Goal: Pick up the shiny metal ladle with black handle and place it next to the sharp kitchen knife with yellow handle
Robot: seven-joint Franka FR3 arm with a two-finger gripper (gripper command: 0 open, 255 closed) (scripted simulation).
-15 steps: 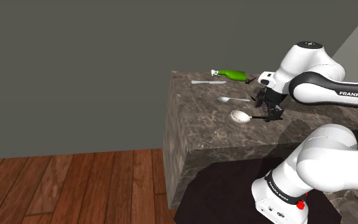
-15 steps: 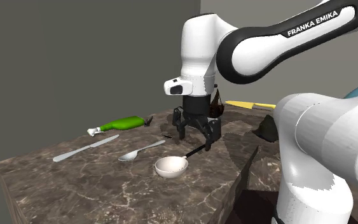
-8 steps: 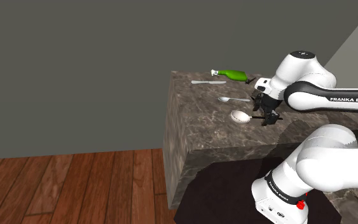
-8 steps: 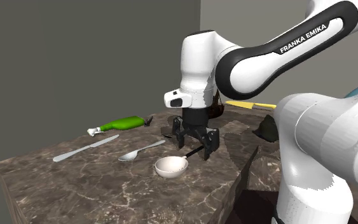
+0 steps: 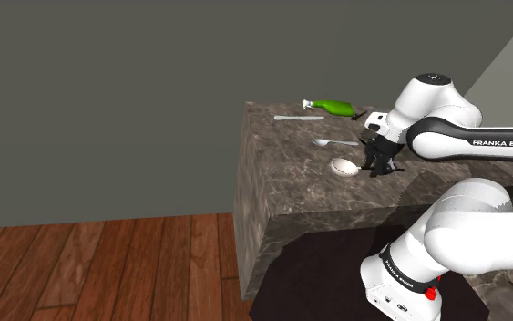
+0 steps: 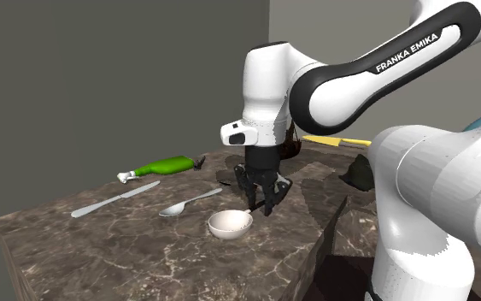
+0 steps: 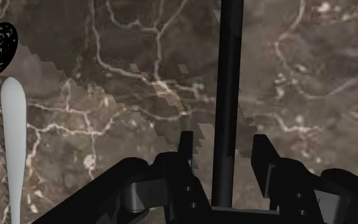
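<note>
Your end effector point(image 6: 262, 205) was down at the ladle point(image 6: 230, 225), fingers spread!

The dark marbled tabletop point(image 6: 102, 248) carried everything, and your white arm point(image 6: 349, 68) bent down over it. The end effector sat low at the surface, its two black fingers point(image 7: 187, 149) standing either side of the ladle's black handle, a sliver of marble showing on each side, so nothing was pinched. The ladle lay flat on the tabletop near its front edge, pale bowl away from the fingers. The yellow-handled knife point(image 6: 337, 140) lay well apart, behind the arm in the second exterior view. The green bottle point(image 6: 166, 166) lay on its side at the far edge, a grey table knife point(image 6: 114, 202) near it, and a spoon point(image 6: 191, 203) just beside the ladle's bowl.
</note>
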